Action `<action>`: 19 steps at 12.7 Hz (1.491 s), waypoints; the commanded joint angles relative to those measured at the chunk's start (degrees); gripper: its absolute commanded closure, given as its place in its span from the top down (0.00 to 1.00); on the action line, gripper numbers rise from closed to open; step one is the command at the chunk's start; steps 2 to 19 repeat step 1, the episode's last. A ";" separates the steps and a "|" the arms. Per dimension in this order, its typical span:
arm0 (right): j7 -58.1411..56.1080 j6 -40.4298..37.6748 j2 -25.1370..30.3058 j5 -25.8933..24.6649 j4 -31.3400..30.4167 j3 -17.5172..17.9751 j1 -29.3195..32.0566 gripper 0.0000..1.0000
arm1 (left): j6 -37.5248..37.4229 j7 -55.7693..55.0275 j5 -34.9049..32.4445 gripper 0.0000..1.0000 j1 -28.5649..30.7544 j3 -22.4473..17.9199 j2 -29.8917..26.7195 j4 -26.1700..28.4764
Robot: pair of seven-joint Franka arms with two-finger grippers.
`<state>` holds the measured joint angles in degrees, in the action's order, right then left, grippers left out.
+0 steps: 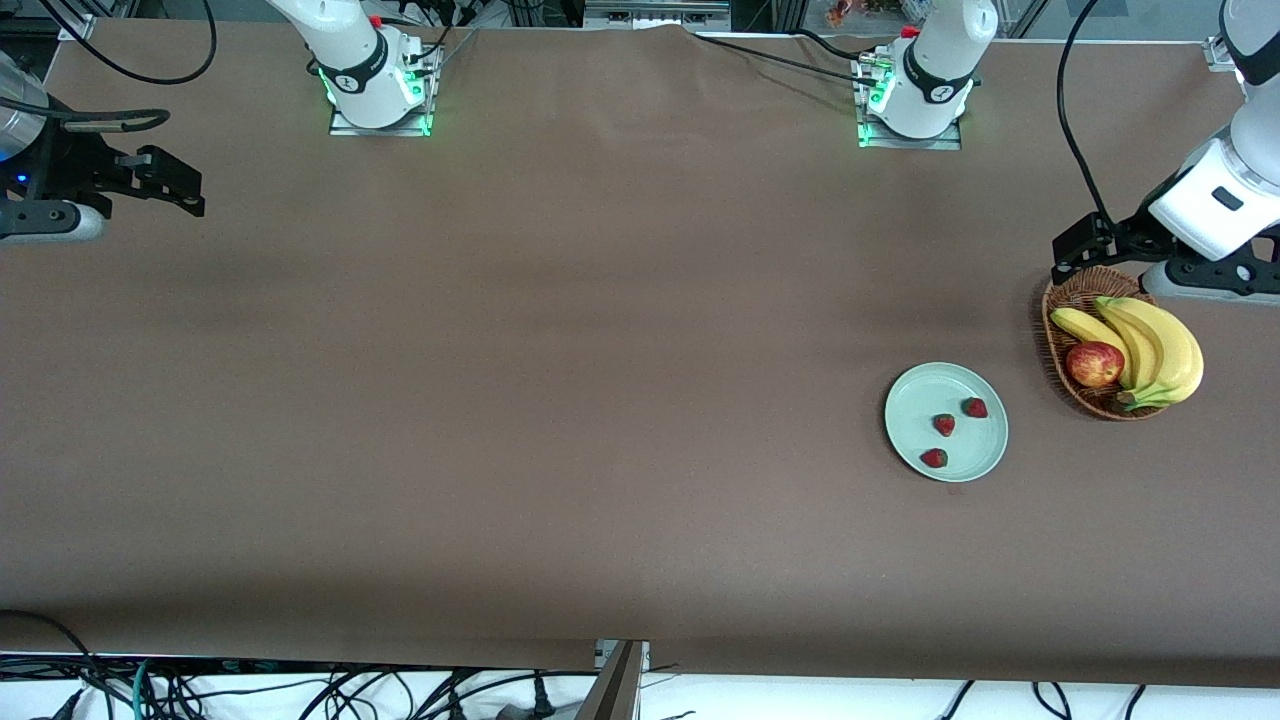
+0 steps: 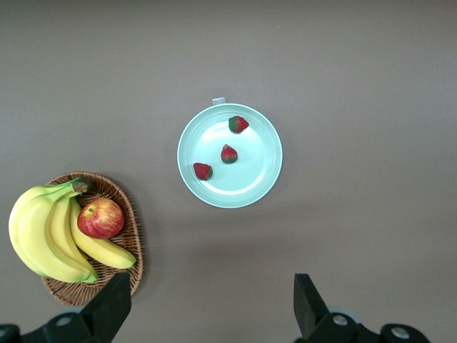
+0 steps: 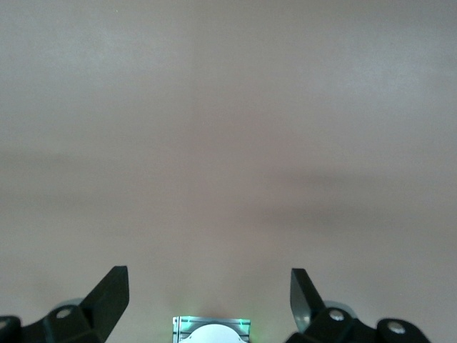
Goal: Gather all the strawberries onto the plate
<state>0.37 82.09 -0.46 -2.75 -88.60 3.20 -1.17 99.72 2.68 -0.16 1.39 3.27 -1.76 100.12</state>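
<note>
— The left gripper is up in the air over the wicker basket, at the left arm's end of the table, its fingers spread wide with nothing between them.

— And the right gripper?

— That one waits over bare table at the right arm's end, well apart from everything else. Its fingers stand apart too, holding nothing.

— Where are the strawberries?

— All three lie on the mint-green plate. One strawberry lies toward the basket side, the middle strawberry close to the plate's centre, and the third strawberry nearest the front camera. None of them touch each other.

— And the plate itself?

— It lies flat on the table, just beside the basket and a little nearer the front camera. The basket holds a bunch of bananas and a red apple, the apple tucked against the bananas.
</note>
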 commanded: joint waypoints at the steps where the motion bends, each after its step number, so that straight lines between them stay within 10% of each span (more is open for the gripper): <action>1: -0.02 -0.18 -0.33 -0.50 0.88 0.58 0.64 1.00 | -1.36 -0.31 0.69 1.00 -0.86 -0.90 -1.40 1.22; 19: -0.02 -0.18 -0.33 -0.50 0.88 0.58 0.64 1.00 | -1.36 -0.31 0.69 1.00 -0.86 -0.90 -1.40 1.22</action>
